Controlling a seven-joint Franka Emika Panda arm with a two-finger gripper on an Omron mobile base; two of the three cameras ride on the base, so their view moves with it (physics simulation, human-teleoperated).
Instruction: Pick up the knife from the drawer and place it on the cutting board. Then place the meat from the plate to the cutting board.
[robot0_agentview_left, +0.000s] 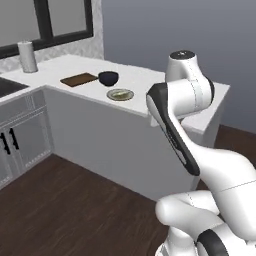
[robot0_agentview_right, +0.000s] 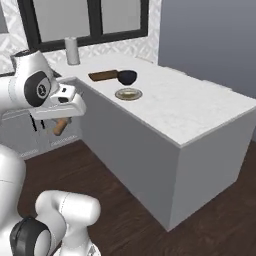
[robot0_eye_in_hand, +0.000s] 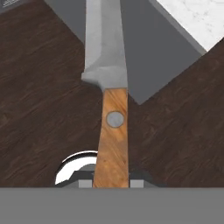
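My gripper (robot0_eye_in_hand: 112, 182) is shut on the knife (robot0_eye_in_hand: 112, 131), gripping the orange-brown wooden handle, with the silver blade pointing away over the dark floor. From the right base view the gripper (robot0_agentview_right: 62, 118) hangs off the counter's left side, and the knife handle (robot0_agentview_right: 59, 126) sticks out below it. Further back on the white counter lies the dark brown cutting board (robot0_agentview_left: 79, 79) (robot0_agentview_right: 103, 75). Right beside it stands the navy bowl (robot0_agentview_left: 108, 78) (robot0_agentview_right: 127, 77). The meat is hidden. The drawer is out of view.
A small olive dish (robot0_agentview_left: 120, 94) (robot0_agentview_right: 128, 93) sits at the counter edge in front of the navy bowl. A paper towel roll (robot0_agentview_left: 27, 56) (robot0_agentview_right: 73, 50) stands by the window. A sink (robot0_agentview_left: 7, 86) and grey cabinets (robot0_agentview_left: 20, 140) are on the left. The floor is dark wood (robot0_agentview_left: 60, 210).
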